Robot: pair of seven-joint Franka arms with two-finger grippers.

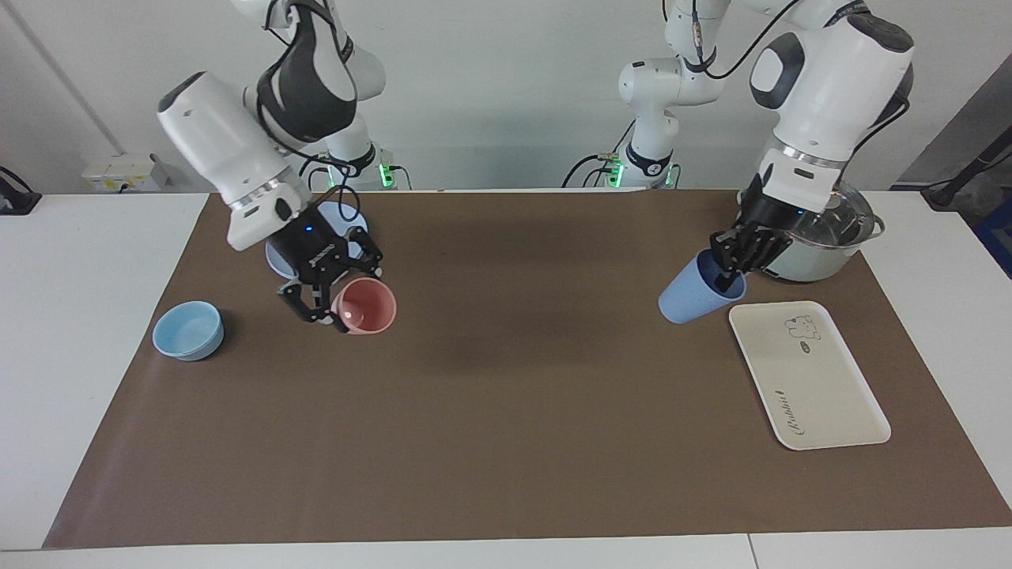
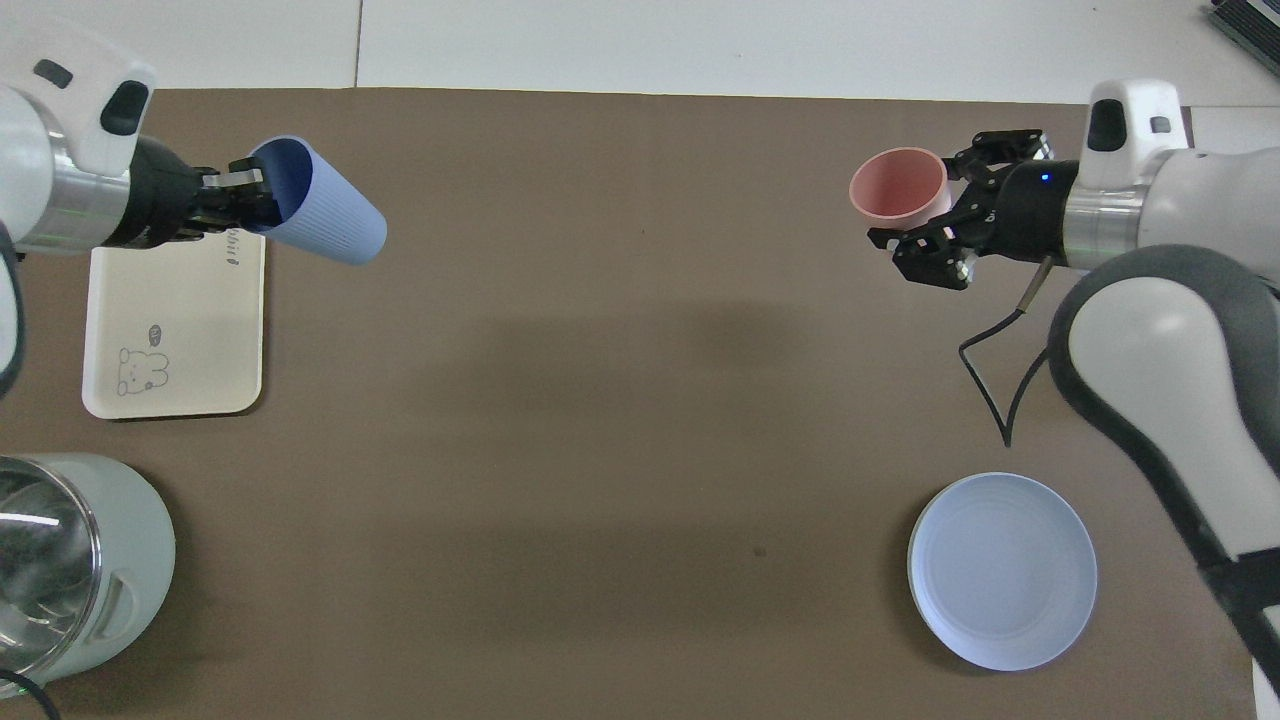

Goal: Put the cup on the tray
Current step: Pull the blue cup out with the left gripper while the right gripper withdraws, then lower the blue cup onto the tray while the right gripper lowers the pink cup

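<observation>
Cup (image 1: 690,297): periwinkle-blue ribbed tumbler, tapered, handleless, tilted in the air beside the cream tray (image 1: 822,395), rim pinched by left end effector (image 1: 731,265); right end effector (image 1: 332,296) grips pink cup (image 1: 365,307)

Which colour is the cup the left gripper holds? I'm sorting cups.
Periwinkle blue cup, ribbed outside; clearest in the overhead view.
</observation>
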